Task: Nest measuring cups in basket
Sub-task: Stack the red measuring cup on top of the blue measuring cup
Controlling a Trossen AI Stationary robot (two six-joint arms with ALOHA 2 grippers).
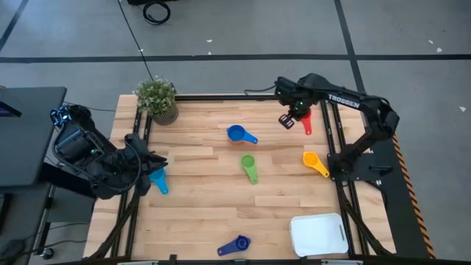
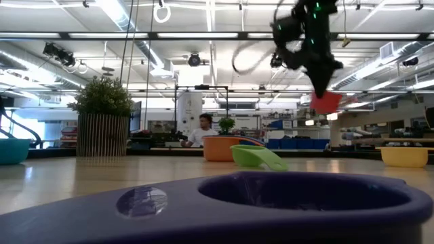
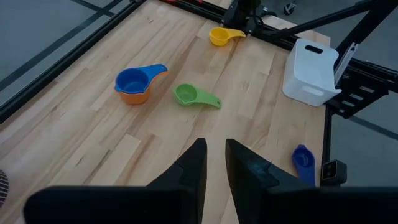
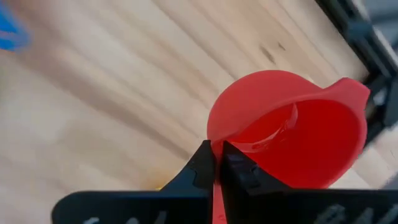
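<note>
My right gripper (image 1: 288, 120) is shut on the red measuring cup (image 1: 307, 122) and holds it high above the table's far right part; it also shows in the low view (image 2: 326, 102). My left gripper (image 3: 216, 163) hovers at the table's left edge, open by a narrow gap and empty, beside the light blue cup (image 1: 158, 180). A blue cup sits nested in the orange cup (image 1: 238, 135). The green cup (image 1: 249, 167), the yellow cup (image 1: 315, 163) and the dark blue cup (image 1: 234, 245) lie on the table. The white basket (image 1: 318, 234) stands at the near right. My right gripper pinches the red cup's flat handle (image 4: 216, 198) between its two fingers, close to the bowl. The fingers slant down from above. The cup is lifted clear of the table and hangs tilted below the fingertips, its bowl (image 4: 292, 134) turned toward the wrist camera.
A potted green plant (image 1: 157, 99) stands at the far left corner. Black frame rails run along the table's left and right edges (image 1: 340, 140). Bare wood lies between the green cup and the basket.
</note>
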